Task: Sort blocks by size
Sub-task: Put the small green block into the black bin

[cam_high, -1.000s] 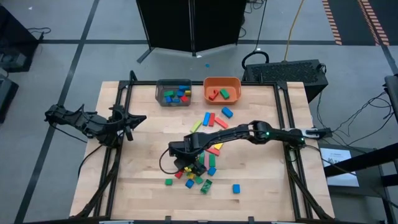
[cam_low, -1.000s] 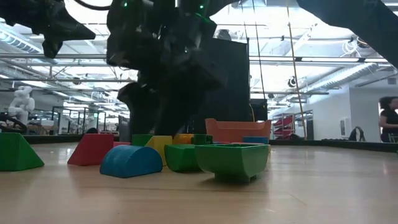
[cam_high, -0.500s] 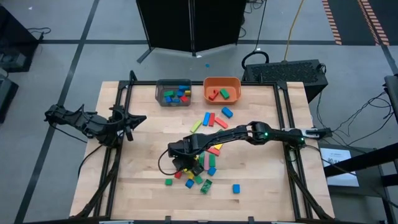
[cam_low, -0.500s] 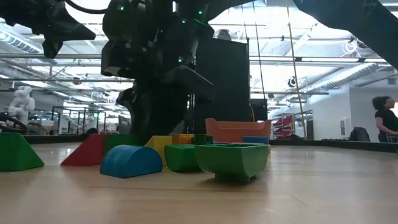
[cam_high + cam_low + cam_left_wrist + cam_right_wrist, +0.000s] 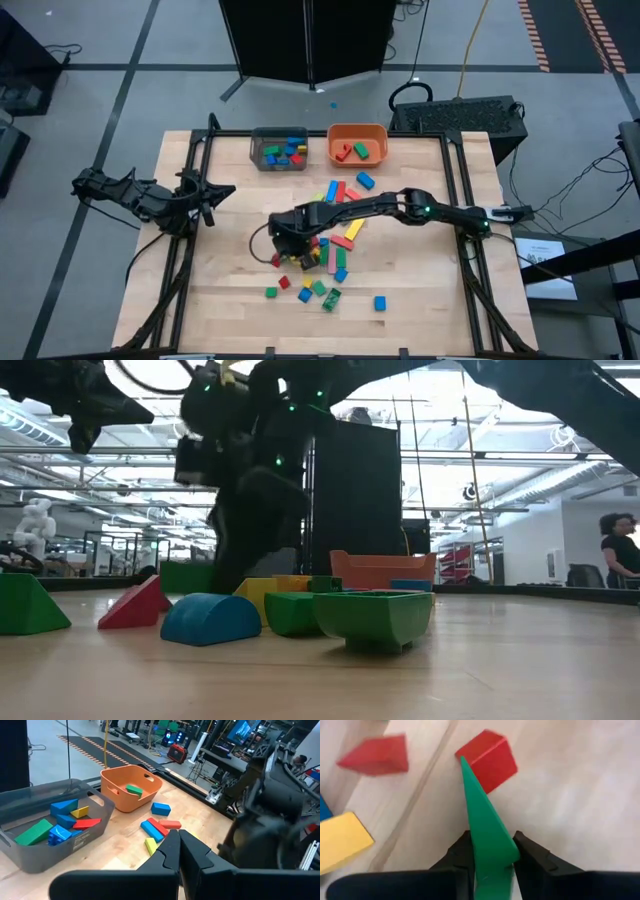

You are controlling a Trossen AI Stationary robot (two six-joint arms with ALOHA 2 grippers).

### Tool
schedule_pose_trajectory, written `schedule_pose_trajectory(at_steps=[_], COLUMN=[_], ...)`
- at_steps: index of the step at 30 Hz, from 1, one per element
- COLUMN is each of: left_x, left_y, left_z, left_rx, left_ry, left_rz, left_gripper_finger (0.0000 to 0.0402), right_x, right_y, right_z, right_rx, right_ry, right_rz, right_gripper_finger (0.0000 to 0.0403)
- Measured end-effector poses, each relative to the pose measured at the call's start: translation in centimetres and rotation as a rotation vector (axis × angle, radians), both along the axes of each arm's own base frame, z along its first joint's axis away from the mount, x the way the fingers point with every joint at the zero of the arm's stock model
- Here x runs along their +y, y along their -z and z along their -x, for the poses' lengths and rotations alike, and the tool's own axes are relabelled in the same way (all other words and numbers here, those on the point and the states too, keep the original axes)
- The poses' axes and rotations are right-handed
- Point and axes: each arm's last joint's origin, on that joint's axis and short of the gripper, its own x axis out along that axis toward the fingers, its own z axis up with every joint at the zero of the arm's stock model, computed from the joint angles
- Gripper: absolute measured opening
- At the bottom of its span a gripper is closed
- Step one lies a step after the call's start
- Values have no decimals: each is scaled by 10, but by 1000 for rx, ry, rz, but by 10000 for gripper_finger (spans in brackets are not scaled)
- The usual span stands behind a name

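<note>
Wooden table (image 5: 230,290), with a grey bin (image 5: 279,149) and orange bin (image 5: 357,143) at twelve o'clock already holding several blocks; many more lie scattered mid-table (most of the sorting remains, I judge). Right gripper (image 5: 490,851), near centre, pinches a green block (image 5: 485,832) between its fingers. Left gripper (image 5: 176,851), fingers together, waits at nine o'clock.
</note>
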Motion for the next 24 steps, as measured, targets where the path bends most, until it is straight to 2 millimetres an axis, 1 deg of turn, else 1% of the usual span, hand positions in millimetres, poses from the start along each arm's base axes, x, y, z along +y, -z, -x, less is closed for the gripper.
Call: schedule_pose_trajectory(at_steps=[4, 7, 10, 13, 15, 19, 24], left_x=[0, 0, 0, 0, 0, 0, 0], left_y=[0, 0, 0, 0, 0, 0, 0], left_z=[0, 0, 0, 0, 0, 0, 0], left_rx=[0, 0, 0, 0, 1, 0, 0], left_ry=[0, 0, 0, 0, -1, -4, -12], left_rz=[0, 0, 0, 0, 0, -1, -4], left_gripper_finger=[0, 0, 0, 0, 0, 0, 0], right_x=[-21, -43, -67, -97, -120, -166, -216], right_y=[-21, -33, -46, -59, -65, -71, -77], right_z=[1, 2, 2, 4, 5, 8, 18], right_rx=[-47, -81, -132, -199, -242, -322, -410], right_ry=[47, 102, 186, 277, 346, 505, 707], right_rz=[-8, -13, 45, 107, 114, 88, 24], right_gripper_finger=[81, 81, 81, 81, 81, 81, 81])
